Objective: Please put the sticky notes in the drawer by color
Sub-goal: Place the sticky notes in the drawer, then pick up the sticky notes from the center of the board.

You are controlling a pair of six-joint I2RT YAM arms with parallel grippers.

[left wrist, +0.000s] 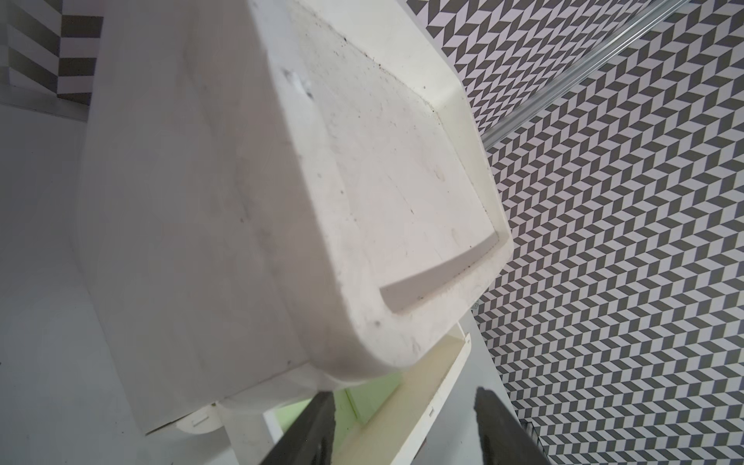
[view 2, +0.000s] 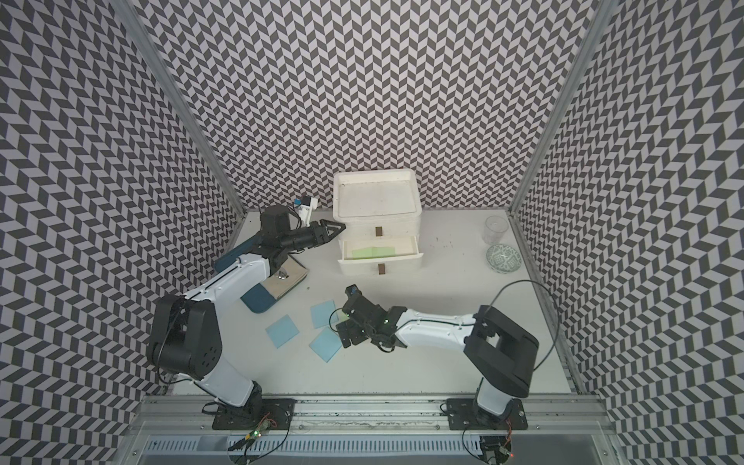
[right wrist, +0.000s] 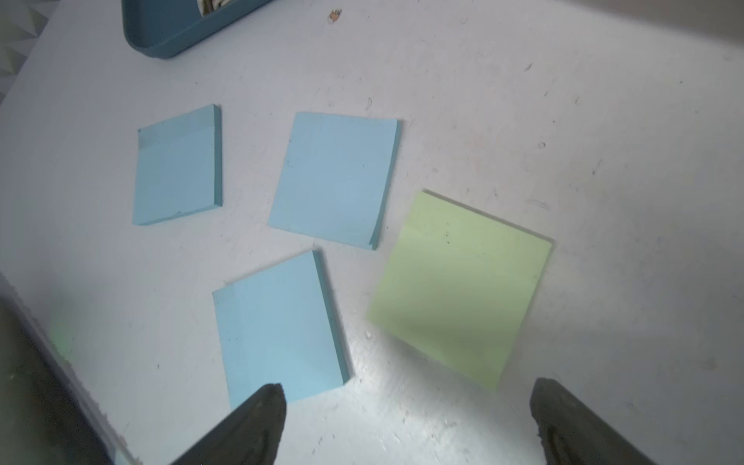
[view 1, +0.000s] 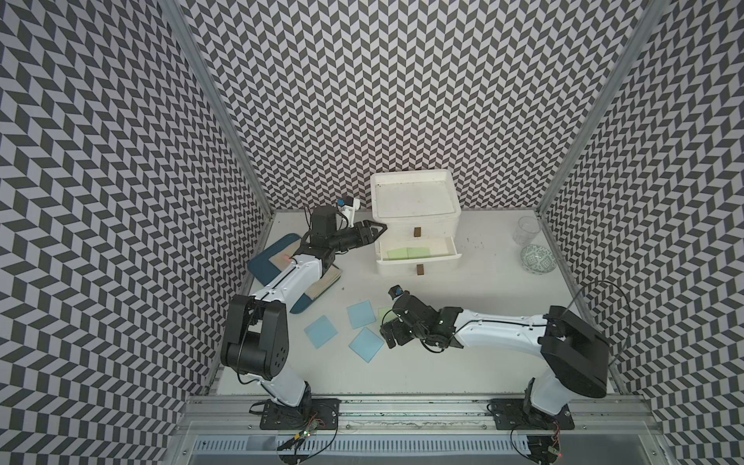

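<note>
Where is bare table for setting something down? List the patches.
Free: between the drawer and the glass; the near strip in front of the blue notes. Crowded: around the green note by the right end effector; the tray side.

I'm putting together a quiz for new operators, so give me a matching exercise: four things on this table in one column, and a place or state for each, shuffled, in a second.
Things:
1. middle drawer
2. loose green sticky note
3. blue sticky notes
4. glass

Places or states:
A. stands beside the patterned bowl
B. three lying apart, between the dark blue tray and the right gripper
C. pulled open, green notes inside
D. flat on the table, just ahead of the right gripper's open jaws

Pairs: 1-C, 2-D, 3-B, 4-A
</note>
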